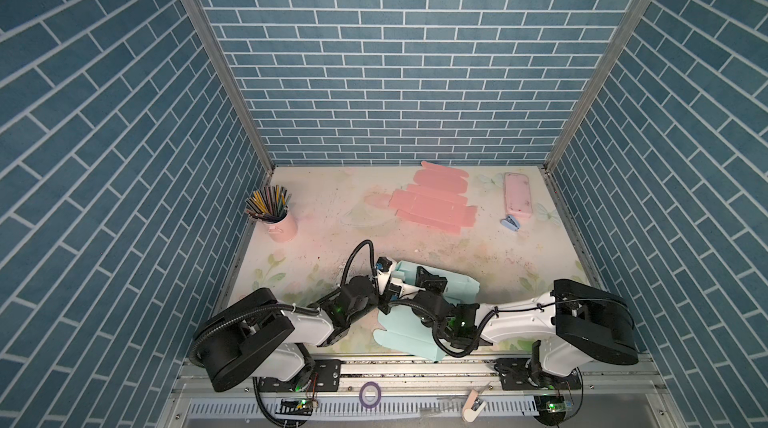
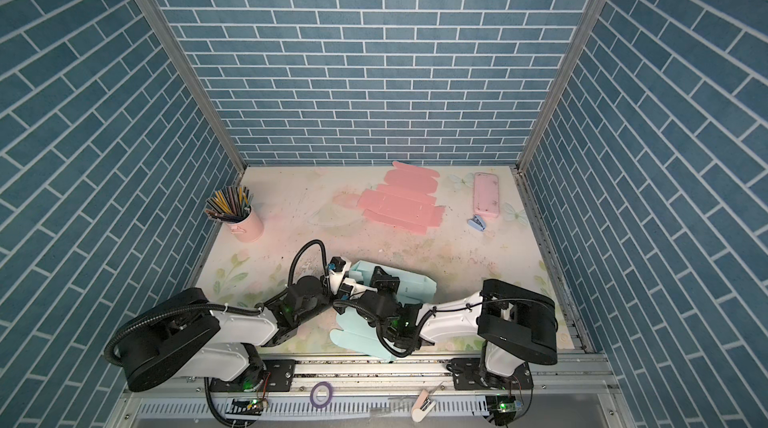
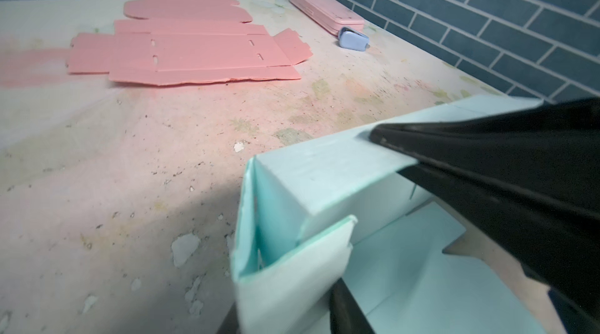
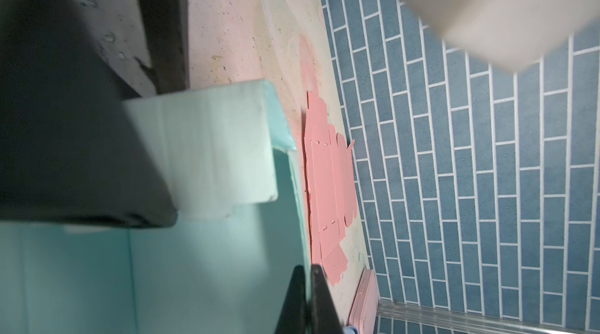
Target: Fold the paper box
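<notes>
Stained floral surface (image 1: 478,255) inside blue brick walls (image 1: 374,51). At 6 o'clock, right pincer (image 4: 306,267) pinches the box (image 1: 401,336) wall, closed tight; left pincer (image 3: 285,303) straddles a flap (image 3: 311,261), grip unclear.

Pencil cup (image 1: 282,224), pink case (image 1: 518,195), blue clip (image 1: 510,223)

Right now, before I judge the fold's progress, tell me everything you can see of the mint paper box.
The mint paper box is thin matte card, half folded: its far long wall and one end wall stand upright, a small tab shows at their corner, while a flap with rounded tabs lies flat toward the robot. It sits on the table near the front edge. The right gripper pinches the far wall; the left gripper straddles the end wall.
</notes>
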